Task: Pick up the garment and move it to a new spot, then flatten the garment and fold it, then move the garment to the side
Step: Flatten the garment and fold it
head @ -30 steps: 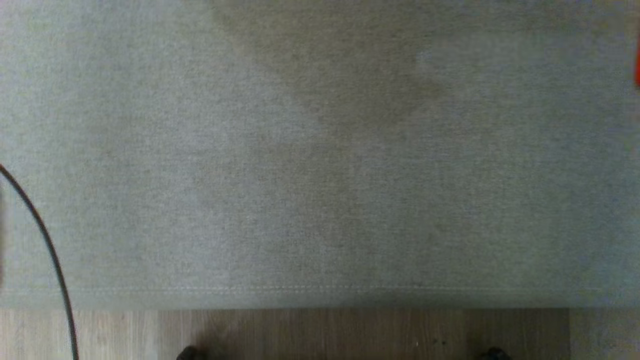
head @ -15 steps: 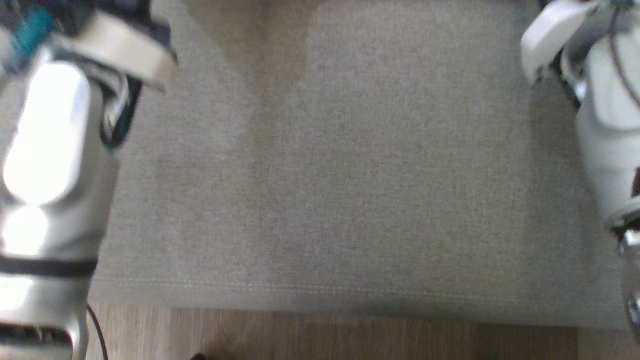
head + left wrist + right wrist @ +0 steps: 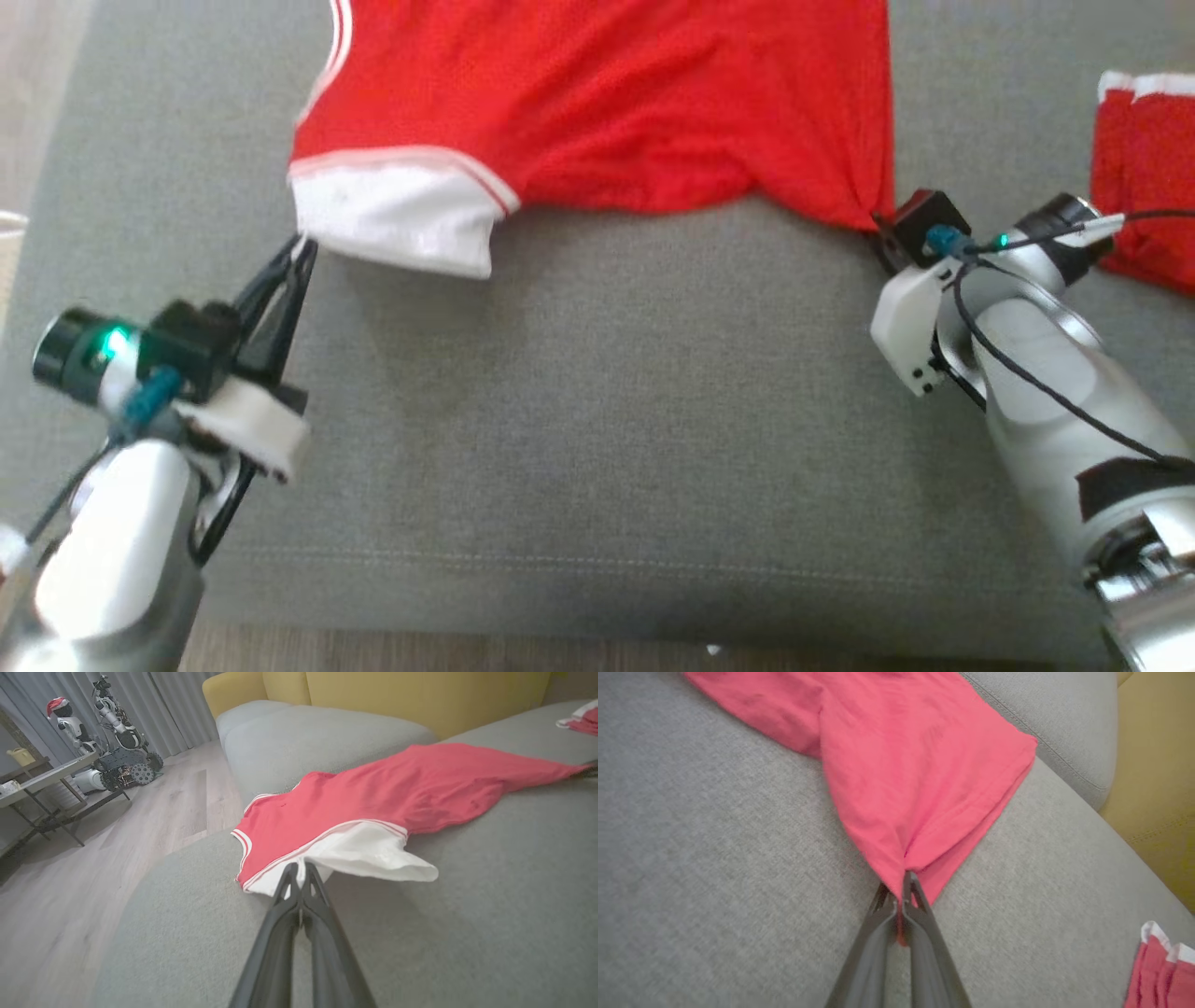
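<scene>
On the sofa (image 3: 597,448), left gripper (image 3: 299,873) clamps the garment's (image 3: 607,103) sleeve (image 3: 392,210), right gripper (image 3: 904,884) its red edge (image 3: 920,858). Both are closed tight, apparently to stretch it flat.

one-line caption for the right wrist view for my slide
Right claw shut on a bunched edge of the red garment lying on the grey sofa cushion.

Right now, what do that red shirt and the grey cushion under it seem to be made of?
Red shirt: thin, matte knit, likely a synthetic sports mesh, judging by its fine pitted texture and soft folds. Grey cushion: coarse woven upholstery cloth, matte, with a visible flecked weave and a stitched seam along its front edge.
</scene>
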Tool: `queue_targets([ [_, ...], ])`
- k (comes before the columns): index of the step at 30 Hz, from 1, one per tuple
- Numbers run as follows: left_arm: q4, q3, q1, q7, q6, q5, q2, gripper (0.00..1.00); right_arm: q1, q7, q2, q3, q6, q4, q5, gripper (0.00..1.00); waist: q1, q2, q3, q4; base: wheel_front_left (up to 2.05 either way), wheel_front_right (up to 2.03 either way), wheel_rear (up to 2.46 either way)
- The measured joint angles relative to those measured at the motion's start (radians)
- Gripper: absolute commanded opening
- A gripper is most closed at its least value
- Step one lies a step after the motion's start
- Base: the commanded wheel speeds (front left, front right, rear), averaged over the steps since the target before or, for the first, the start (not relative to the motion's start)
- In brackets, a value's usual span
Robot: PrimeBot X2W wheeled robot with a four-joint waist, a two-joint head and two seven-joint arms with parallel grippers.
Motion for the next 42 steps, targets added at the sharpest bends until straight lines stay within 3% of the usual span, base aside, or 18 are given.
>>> queue_targets([
  [12,-0.058,-0.014,0.121,0.0,0.003,0.072,0.063,0.0,0.064,0.026,-0.085,0.218,0.0,0.005,0.146,0.0,0.0,0.0,-0.09,0.01,0.0,0.0,0.0],
  [19,-0.07,-0.029,0.189,0.0,0.003,0.083,0.083,0.0,0.142,0.096,-0.133,0.426,0.0,-0.026,0.36,0.0,0.0,0.0,-0.139,0.01,0.0,0.0,0.0],
  [25,-0.074,-0.043,0.2,0.0,0.001,0.076,0.096,0.0,0.171,0.185,-0.242,0.637,0.0,-0.195,0.577,0.0,0.0,0.0,-0.175,0.01,0.0,0.0,0.0],
  [28,-0.076,-0.048,0.221,0.0,0.001,0.072,0.102,0.0,0.177,0.258,-0.319,0.72,0.0,-0.344,0.731,0.0,0.0,0.0,-0.19,0.01,0.0,0.0,0.0],
  [29,-0.076,-0.053,0.24,0.0,0.001,0.072,0.107,0.0,0.183,0.304,-0.37,0.747,0.0,-0.456,0.828,0.0,0.0,0.0,-0.202,0.01,0.0,0.0,0.0],
  [35,-0.079,-0.077,0.28,0.0,0.001,0.072,0.122,0.0,0.186,0.415,-0.519,0.772,0.0,-0.723,1.002,0.0,0.0,0.0,-0.242,0.012,0.0,0.0,0.0],
  [38,-0.088,-0.086,0.294,0.0,0.001,0.062,0.125,0.0,0.186,0.421,-0.562,0.774,0.0,-0.767,1.041,0.0,0.0,0.0,-0.253,0.013,0.0,0.0,0.0],
  [42,-0.1,-0.088,0.304,0.0,0.001,0.061,0.128,0.0,0.187,0.399,-0.57,0.775,0.0,-0.785,1.116,0.0,0.0,0.0,-0.254,0.014,0.0,0.0,0.0],
])
